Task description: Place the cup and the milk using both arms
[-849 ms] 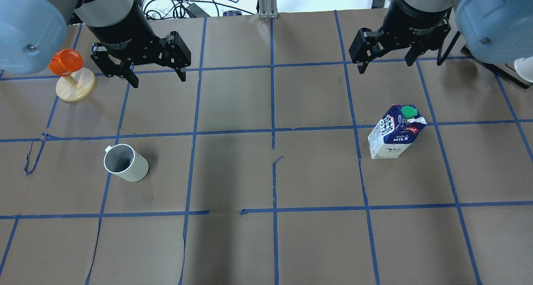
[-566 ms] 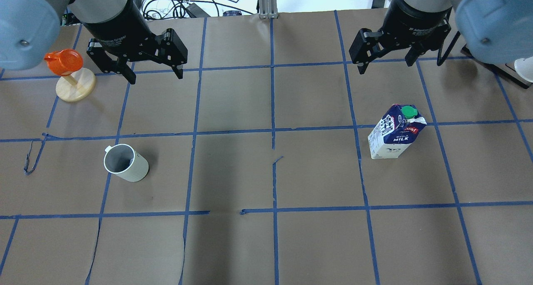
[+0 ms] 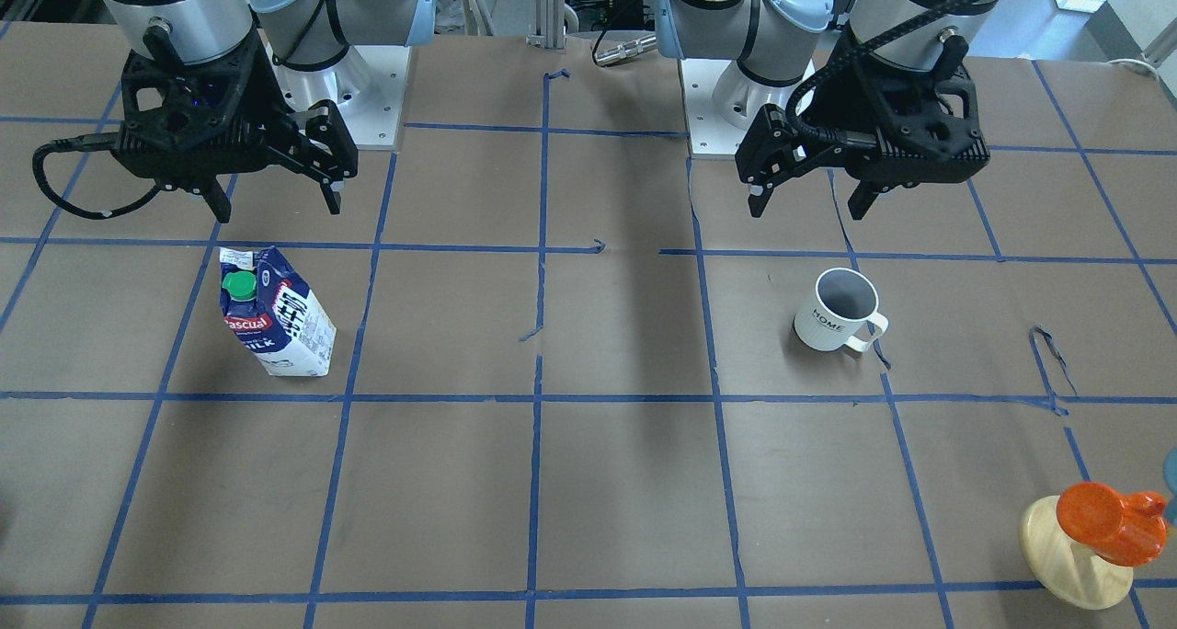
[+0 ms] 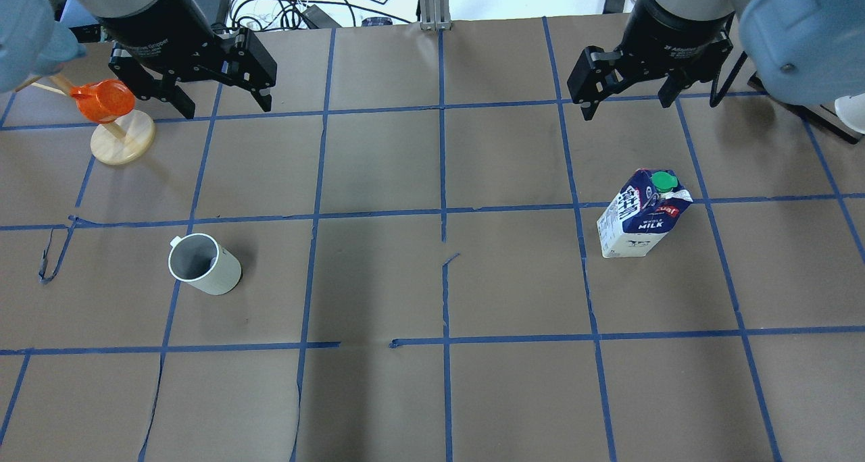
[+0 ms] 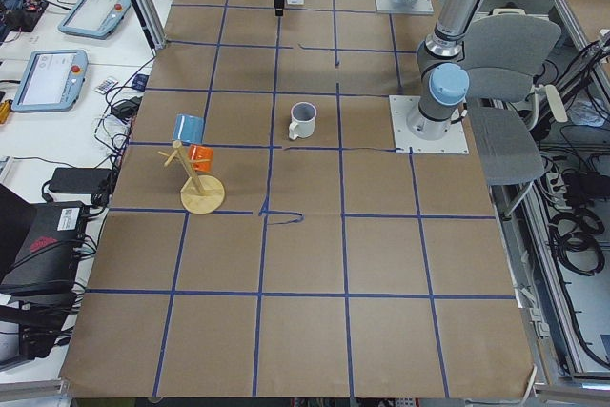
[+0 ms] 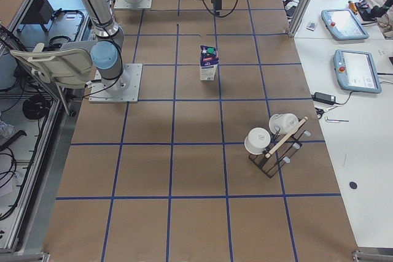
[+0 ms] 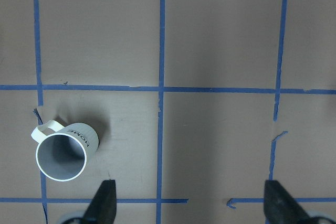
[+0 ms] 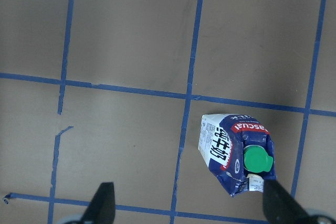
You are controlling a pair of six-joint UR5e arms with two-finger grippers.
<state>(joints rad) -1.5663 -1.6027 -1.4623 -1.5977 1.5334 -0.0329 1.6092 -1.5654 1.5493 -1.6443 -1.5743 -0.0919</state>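
Milk (image 4: 642, 213) is seen upright on the brown table (image 4: 378, 279), well apart from the cup (image 4: 204, 264) and on the robot's right of it. The cup is set upright, mouth up, with its handle turned to the robot's left and "HOME" printed on its side. The left gripper (image 4: 226, 107) is held high above the cup and a little to one side of it, its fingers spread wide with nothing between them. The right gripper (image 4: 625, 107) is held far from the cup, high over the milk's side of the table, likewise spread wide and empty. An orange cup (image 4: 101, 102) on a wooden stand (image 4: 123, 144) is placed beyond the cup, on the robot's left of it.
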